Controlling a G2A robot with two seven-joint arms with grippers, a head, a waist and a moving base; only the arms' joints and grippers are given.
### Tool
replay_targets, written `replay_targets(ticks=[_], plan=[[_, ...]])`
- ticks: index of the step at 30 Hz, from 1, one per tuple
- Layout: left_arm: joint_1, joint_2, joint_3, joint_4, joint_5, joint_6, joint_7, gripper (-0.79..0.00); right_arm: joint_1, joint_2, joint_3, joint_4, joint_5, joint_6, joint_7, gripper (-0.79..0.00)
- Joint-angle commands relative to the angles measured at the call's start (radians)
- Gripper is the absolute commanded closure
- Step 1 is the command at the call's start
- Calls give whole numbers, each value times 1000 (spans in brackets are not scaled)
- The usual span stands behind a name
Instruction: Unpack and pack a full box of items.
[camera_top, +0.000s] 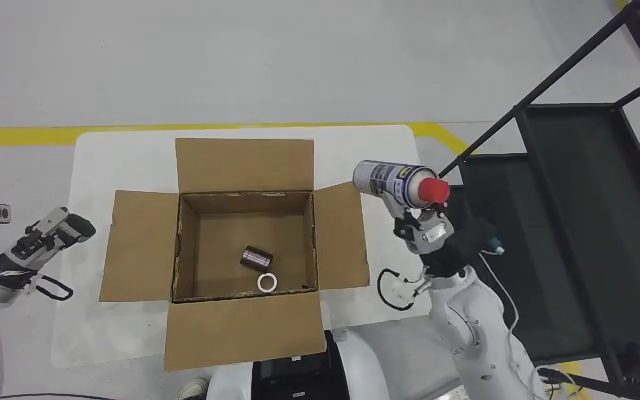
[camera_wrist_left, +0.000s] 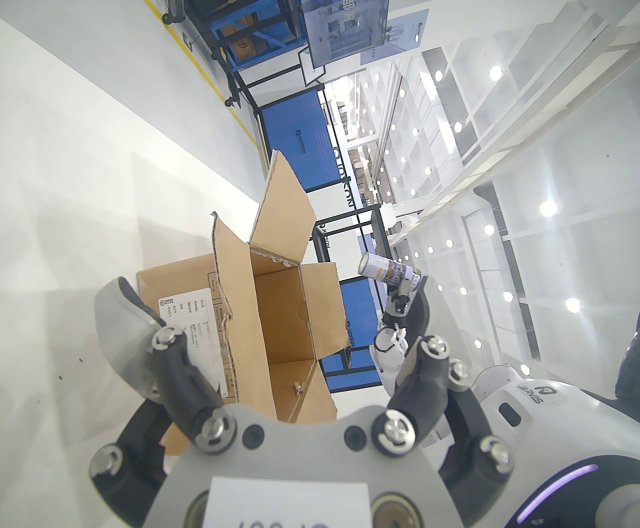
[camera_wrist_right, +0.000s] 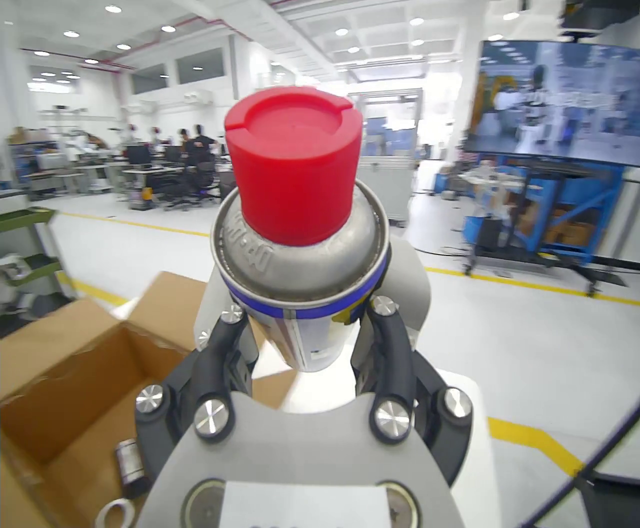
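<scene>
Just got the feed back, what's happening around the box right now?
The right gripper holds a red-capped spray can in the air by the right flap of the open cardboard box, jaws shut on it. The box sits on the white table. The left gripper is at the table's left edge, jaws open and empty. Inside the box lie a small dark cylinder and a white ring.

My gripper (camera_wrist_right: 306, 325) is clamped on a spray can (camera_wrist_right: 300, 280), with fingers (camera_wrist_right: 407, 290) pressed to either side of its body below the shoulder. The red cap (camera_wrist_right: 294, 170) is fitted. Beside the can, an open cardboard box (camera_wrist_right: 65, 370) holds a small dark cylinder (camera_wrist_right: 128, 457) and a white ring (camera_wrist_right: 116, 512), lying near each other.
</scene>
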Motion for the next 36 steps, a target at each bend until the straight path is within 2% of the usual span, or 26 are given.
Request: replay_targets(ticks=[1, 4, 7, 9, 13, 29, 30, 32, 33, 36], plan=[[0, 0, 0, 0, 0, 0, 0, -785, 16, 1, -42, -26, 4, -45, 83, 0], [0, 0, 0, 0, 0, 0, 0, -785, 61, -1, -132, -21, -13, -85, 189, 0], [0, 0, 0, 0, 0, 0, 0, -785, 121, -8, -222, 34, 75, -88, 326, 0], [0, 0, 0, 0, 0, 0, 0, -785, 181, -16, -275, 81, 151, -55, 449, 0], [0, 0, 0, 0, 0, 0, 0, -785, 255, -26, -330, 138, 234, 11, 584, 0], [0, 0, 0, 0, 0, 0, 0, -785, 262, -27, -335, 149, 259, 23, 604, 0], [0, 0, 0, 0, 0, 0, 0, -785, 261, -27, -343, 161, 268, 23, 641, 0], [0, 0, 0, 0, 0, 0, 0, -785, 307, -25, -357, 149, 243, 61, 825, 0], [0, 0, 0, 0, 0, 0, 0, -785, 323, -26, -368, 143, 258, 66, 863, 0], [0, 0, 0, 0, 0, 0, 0, -785, 437, -33, -418, 159, 231, 92, 1040, 0]])
